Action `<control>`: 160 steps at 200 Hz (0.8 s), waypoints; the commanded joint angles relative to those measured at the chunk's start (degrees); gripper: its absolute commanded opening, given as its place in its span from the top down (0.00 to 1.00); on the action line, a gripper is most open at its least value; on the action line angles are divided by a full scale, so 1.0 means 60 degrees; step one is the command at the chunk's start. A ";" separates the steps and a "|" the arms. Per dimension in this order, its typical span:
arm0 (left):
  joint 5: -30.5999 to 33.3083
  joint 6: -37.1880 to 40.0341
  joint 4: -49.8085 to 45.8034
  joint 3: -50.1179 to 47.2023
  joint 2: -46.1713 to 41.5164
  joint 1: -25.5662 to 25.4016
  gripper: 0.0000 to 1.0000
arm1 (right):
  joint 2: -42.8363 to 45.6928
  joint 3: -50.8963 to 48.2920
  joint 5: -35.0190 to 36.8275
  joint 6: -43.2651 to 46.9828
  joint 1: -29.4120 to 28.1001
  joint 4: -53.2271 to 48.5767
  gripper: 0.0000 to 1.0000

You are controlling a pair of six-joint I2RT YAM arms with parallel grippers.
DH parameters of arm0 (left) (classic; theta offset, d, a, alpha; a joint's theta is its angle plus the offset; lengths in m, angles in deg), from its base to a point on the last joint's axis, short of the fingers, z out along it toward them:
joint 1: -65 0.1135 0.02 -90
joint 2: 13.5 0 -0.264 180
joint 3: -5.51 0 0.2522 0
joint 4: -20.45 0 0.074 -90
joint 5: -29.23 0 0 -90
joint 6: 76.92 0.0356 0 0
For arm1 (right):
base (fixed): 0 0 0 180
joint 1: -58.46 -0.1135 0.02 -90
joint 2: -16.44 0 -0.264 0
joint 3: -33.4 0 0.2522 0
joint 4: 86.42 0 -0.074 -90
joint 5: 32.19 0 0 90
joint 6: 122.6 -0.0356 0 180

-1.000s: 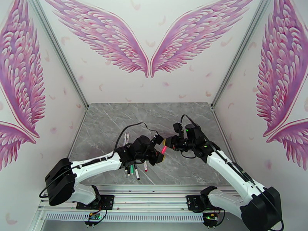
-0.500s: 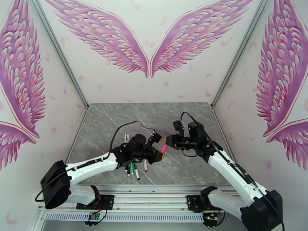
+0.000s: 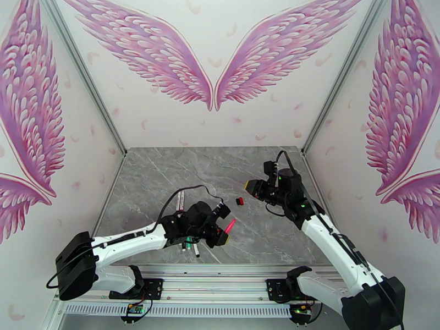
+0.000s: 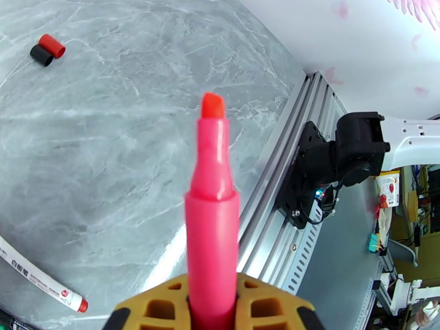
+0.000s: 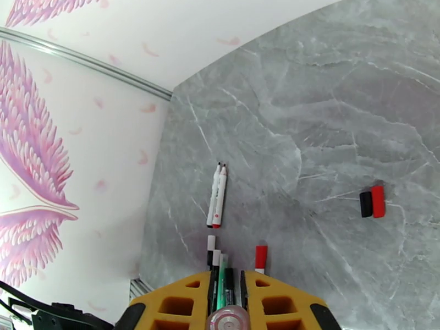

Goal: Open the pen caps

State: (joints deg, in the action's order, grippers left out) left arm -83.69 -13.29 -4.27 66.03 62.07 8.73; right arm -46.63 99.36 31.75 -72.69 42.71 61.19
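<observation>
Arms just split: left gripper (image 4: 212,302) jaws clamp pink pen (image 4: 212,215), tip bare, so opened; right gripper (image 5: 228,292) jaws pinch pink cap (image 5: 227,319), beyond red cap (image 5: 377,201).

Your left gripper (image 3: 223,232) is clamped on the pink pen (image 4: 212,215), arm reaching low and forward, while your right gripper (image 3: 249,186), raised well apart to its right, grips the pink cap (image 5: 228,319).
</observation>
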 commanded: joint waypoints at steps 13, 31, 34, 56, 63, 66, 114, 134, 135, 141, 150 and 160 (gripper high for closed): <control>0.0359 -0.0731 0.1056 -0.0450 -0.0981 0.0434 1.00 | -0.0801 0.1201 0.0505 0.1855 0.0093 -0.2577 0.93; 0.0938 -0.0997 0.1182 -0.0601 -0.1127 0.0580 1.00 | -0.1224 0.1590 0.1112 0.2733 0.0235 -0.3558 0.93; 0.1019 -0.1023 0.1215 -0.0622 -0.1149 0.0599 1.00 | -0.1290 0.1616 0.1129 0.2836 0.0259 -0.3611 0.92; 0.1720 -0.1114 0.1217 -0.0616 -0.1134 0.0663 1.00 | -0.2016 0.1991 0.1192 0.3493 0.0382 -0.4186 0.91; 0.2046 -0.1197 0.1205 -0.0616 -0.1088 0.0663 1.00 | -0.2262 0.2067 0.1195 0.3664 0.0397 -0.4244 0.91; 0.2126 -0.1233 0.1235 -0.0616 -0.1064 0.0663 1.00 | -0.2363 0.2097 0.1206 0.3722 0.0405 -0.4277 0.91; 0.2282 -0.1362 0.1493 -0.0631 -0.0836 0.0663 1.00 | -0.3985 0.2655 0.1573 0.4268 0.0506 -0.4275 0.88; 0.2337 -0.1228 0.1388 -0.0616 -0.0818 0.0662 1.00 | -0.4669 0.2948 0.1606 0.4359 0.0523 -0.4152 0.88; 0.2339 -0.1222 0.1373 -0.0616 -0.0818 0.0663 1.00 | -0.4711 0.2968 0.1606 0.4371 0.0519 -0.4149 0.88; 0.2343 -0.1192 0.1334 -0.0592 -0.0818 0.0663 1.00 | -0.4928 0.3080 0.1662 0.4404 0.0515 -0.4160 0.87; 0.2365 -0.1178 0.1275 -0.0575 -0.0803 0.0663 1.00 | -0.5255 0.3257 0.1780 0.4461 0.0525 -0.4162 0.87; 0.2359 -0.1160 0.1261 -0.0573 -0.0796 0.0663 1.00 | -0.5597 0.3440 0.1877 0.4529 0.0516 -0.4189 0.87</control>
State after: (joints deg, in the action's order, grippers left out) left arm -70.49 -20.76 3.56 63.10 56.82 12.51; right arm -76.33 116.41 40.51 -47.84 45.34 36.99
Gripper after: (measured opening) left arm 0.186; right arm 0.178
